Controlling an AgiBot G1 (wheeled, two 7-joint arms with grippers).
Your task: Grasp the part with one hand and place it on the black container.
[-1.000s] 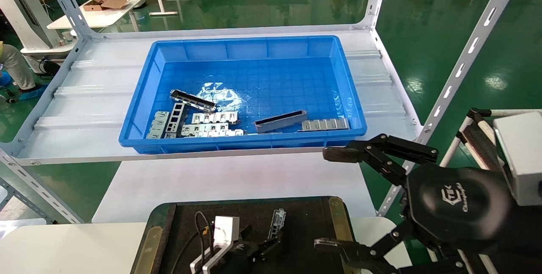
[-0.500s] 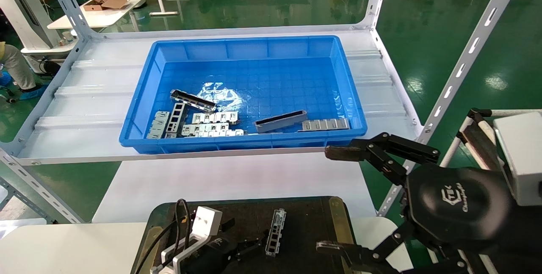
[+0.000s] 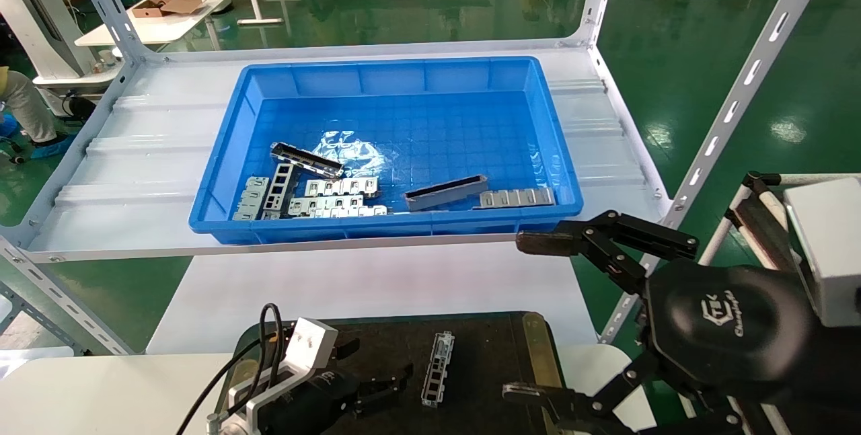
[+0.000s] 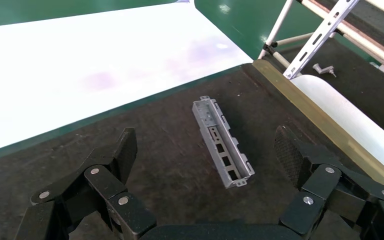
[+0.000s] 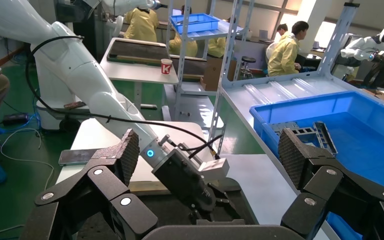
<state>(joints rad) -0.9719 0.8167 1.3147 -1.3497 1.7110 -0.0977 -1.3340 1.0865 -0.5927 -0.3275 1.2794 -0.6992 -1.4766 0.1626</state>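
Observation:
The part, a slim silver-grey bracket with rectangular cut-outs, lies free on the black container, right of its middle. It also shows in the left wrist view, flat on the dark surface. My left gripper is open and empty, low over the container just left of the part, fingers apart. My right gripper is wide open and empty, held above the container's right edge; its own view looks across at the left arm.
A large blue bin on the shelf behind holds several more trough-like brackets and flat shiny strips. White shelf posts stand at the right. A white tabletop lies between bin and container.
The part still lies on the black container. My left gripper has drawn back to the left, away from it. The right arm has not moved.

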